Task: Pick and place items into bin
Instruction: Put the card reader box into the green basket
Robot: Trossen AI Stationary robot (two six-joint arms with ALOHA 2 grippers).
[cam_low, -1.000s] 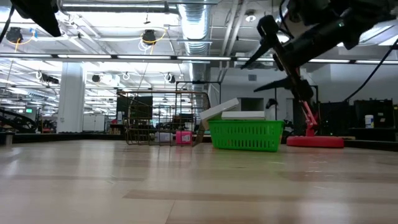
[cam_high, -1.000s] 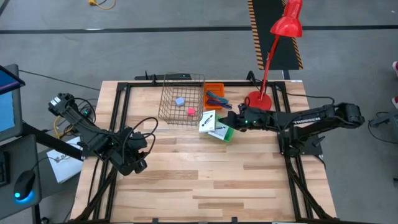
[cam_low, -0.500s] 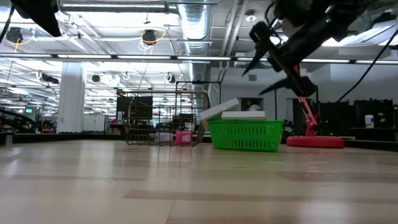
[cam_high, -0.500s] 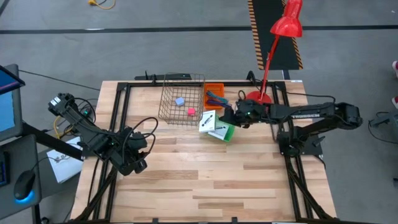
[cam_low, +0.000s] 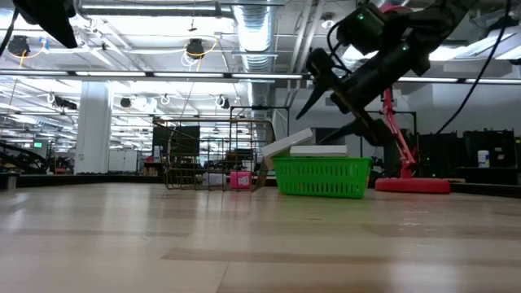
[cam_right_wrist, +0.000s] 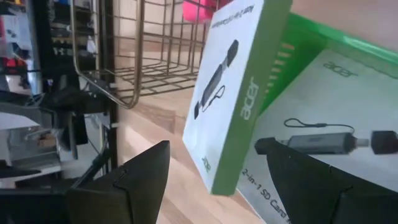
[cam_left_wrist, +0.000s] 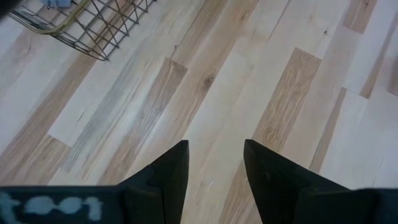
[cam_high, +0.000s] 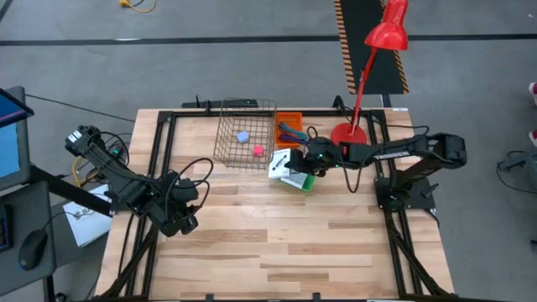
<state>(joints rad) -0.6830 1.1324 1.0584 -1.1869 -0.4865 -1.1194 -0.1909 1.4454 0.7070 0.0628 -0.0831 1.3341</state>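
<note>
Taking the wire basket [cam_high: 246, 132] as the landmark: the left gripper [cam_high: 186, 220] hangs well apart from it over bare wood of the table [cam_high: 277, 235], fingers [cam_left_wrist: 166, 174] spread and holding nothing. Inside the basket lie two cubes, a lilac cube [cam_high: 242, 136] and a pink cube [cam_high: 258, 150]. Just right of it, an orange tray [cam_high: 292, 120] holds the pen-like sticks [cam_high: 291, 131]; their count is unclear. Beside it sits a green bin [cam_high: 303, 179] with two white packets [cam_high: 280, 162], one leaning on its rim. The right gripper [cam_high: 304, 158] hovers over that bin, fingers parted, empty.
</note>
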